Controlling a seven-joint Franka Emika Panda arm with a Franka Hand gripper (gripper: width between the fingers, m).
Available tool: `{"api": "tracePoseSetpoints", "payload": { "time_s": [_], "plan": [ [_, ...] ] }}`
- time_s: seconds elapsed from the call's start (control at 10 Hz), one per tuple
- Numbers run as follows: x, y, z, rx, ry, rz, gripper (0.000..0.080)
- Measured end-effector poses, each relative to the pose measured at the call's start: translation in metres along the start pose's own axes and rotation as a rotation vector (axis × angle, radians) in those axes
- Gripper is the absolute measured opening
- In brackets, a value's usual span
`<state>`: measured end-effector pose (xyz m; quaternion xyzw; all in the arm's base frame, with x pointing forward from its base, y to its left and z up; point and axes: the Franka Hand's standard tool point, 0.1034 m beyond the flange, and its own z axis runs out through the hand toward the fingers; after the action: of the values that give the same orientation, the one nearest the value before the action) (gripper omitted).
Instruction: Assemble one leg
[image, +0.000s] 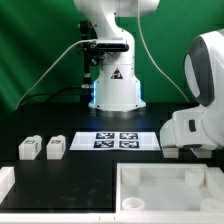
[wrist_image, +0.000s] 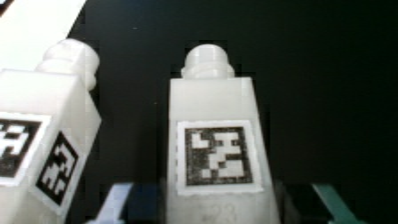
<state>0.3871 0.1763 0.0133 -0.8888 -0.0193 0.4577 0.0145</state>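
In the wrist view two legs stand side by side on the black table. Each is a small white block with a rounded peg at its far end and a black-and-white tag on its face. My gripper (wrist_image: 222, 208) is closed on the near end of one leg, with one finger on each side. The other leg (wrist_image: 45, 130) lies close beside it. In the exterior view my arm (image: 200, 90) hides these two legs, while two more legs (image: 30, 148) (image: 56, 147) sit at that view's left.
The marker board (image: 118, 140) lies in the middle of the table before the robot base. A large white tray-like piece (image: 165, 185) is at the front right of the exterior view. Another white part (image: 5, 185) is at the front left edge.
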Motion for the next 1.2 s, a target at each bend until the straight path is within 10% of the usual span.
{"api": "tracePoseSetpoints", "payload": {
  "time_s": [0.2, 0.4, 0.8, 1.2],
  "plan": [
    [0.0, 0.001, -0.003, 0.002, 0.001, -0.002, 0.0291],
    [-0.012, 0.017, -0.067, -0.006, 0.039, -0.095, 0.0291],
    [-0.032, 0.034, -0.138, 0.019, 0.404, -0.095, 0.0291],
    [-0.03, 0.04, -0.149, 0.021, 0.813, -0.084, 0.0292]
  ]
}}
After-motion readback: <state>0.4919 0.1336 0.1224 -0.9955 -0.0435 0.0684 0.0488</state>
